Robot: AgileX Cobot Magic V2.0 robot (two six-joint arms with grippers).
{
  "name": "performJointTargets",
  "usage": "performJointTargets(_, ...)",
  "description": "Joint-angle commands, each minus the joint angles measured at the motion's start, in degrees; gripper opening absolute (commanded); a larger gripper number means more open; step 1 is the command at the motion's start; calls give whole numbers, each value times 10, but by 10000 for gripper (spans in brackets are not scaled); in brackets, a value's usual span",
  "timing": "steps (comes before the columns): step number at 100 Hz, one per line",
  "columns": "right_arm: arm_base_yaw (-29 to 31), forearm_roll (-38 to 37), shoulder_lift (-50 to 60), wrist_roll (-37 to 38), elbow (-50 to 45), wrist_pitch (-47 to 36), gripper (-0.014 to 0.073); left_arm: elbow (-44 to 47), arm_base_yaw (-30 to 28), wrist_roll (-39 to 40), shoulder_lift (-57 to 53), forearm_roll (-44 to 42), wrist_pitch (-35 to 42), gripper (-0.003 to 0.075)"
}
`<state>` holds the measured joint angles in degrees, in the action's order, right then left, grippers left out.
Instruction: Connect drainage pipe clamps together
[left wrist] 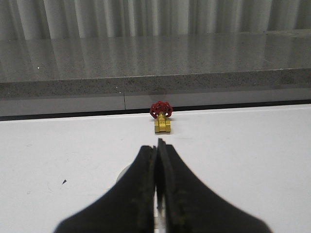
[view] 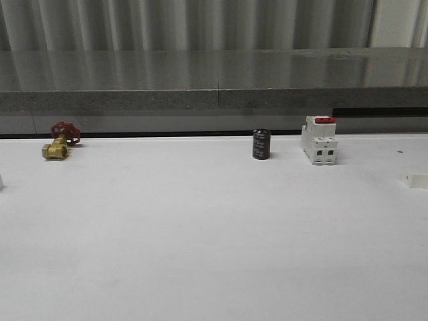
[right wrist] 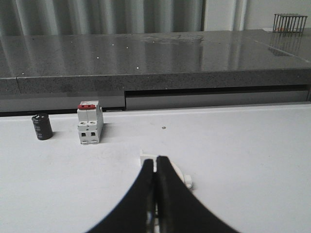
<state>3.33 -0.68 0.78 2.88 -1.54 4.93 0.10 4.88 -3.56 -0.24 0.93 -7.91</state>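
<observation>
One white drainage pipe clamp (right wrist: 179,172) lies flat on the white table, its curved band and end tabs showing just past the tips of my right gripper (right wrist: 156,160). That gripper is shut with nothing seen between its fingers. The front view shows the same clamp (view: 415,179) at the table's right edge. The other clamp (left wrist: 124,174) is mostly hidden behind a finger of my left gripper (left wrist: 158,145), which is also shut. A sliver of this clamp (view: 1,182) shows at the front view's left edge.
A brass valve with a red handle (view: 59,142) stands at the far left. A black cylinder (view: 261,144) and a white red-topped circuit breaker (view: 318,140) stand at the back right. A grey stone ledge (view: 214,93) runs behind the table (view: 200,241).
</observation>
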Motion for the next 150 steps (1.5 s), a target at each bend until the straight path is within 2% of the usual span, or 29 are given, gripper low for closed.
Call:
performJointTargets(1, 3, 2, 9, -6, 9, -49, -65, 25, 2, 1, -17, 0, 49, -21)
performJointTargets(37, 3, 2, 9, -6, 9, -49, -65, 25, 2, 1, -17, 0, 49, -21)
performJointTargets(52, 3, 2, 9, -6, 9, -49, -65, 24, 2, 1, -17, 0, 90, -21)
performJointTargets(63, 3, 2, 9, -6, 9, -49, -65, 4, 2, 1, -16, 0, 79, -21)
performJointTargets(95, 3, 2, 9, -6, 9, -49, -65, -140, 4, 1, 22, 7, -104, -21)
performJointTargets(122, 3, 2, 9, -6, 9, -49, -65, -256, 4, 1, 140, -2, -229, -13)
performJointTargets(132, 3, 2, 9, -6, 9, -49, -65, -284, 4, 1, 193, -3, -244, 73)
performJointTargets(139, 3, 2, 9, -6, 9, -49, -65, -299, 4, 1, 230, -3, -240, 193)
performJointTargets(150, 3, 2, 9, -6, 9, -49, -65, -320, 4, 1, 290, -3, -233, 424)
